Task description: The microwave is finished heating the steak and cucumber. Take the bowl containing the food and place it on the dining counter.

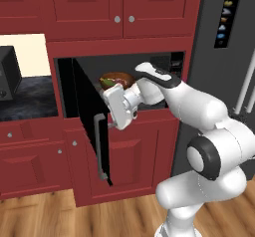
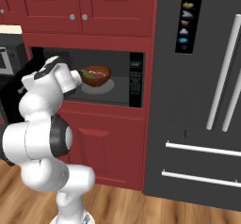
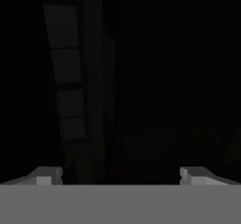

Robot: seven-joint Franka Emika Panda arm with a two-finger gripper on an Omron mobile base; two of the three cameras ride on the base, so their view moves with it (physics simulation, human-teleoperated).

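Left base view: microwave [image 1: 124,76] is seen w/ door [image 1: 92,119] swung open toward the left, long grey handle [image 1: 100,146] at its outer edge. Bowl [image 1: 115,79] sits inside, on the turntable in the middle of the cavity floor; green cucumber [image 1: 106,81] is glimpsed at its rim. The hand is held just in front of the bowl, wrist bent toward the door; nothing is gripped.

Right base view: bowl [image 2: 96,76] is shown on a pale turntable [image 2: 99,87] mid-cavity, red steak [image 2: 97,71] and green food inside. Arm is reached in from the left.

Hand view: gripper [image 3: 121,175] tips are spread wide apart, empty, faced at dark surfaces; no bowl ahead.

Step judged: approach to bowl, grasp not yet made. Next: hand to be re-aimed at the bowl rim, closed on it, bowl lifted out clear of the door
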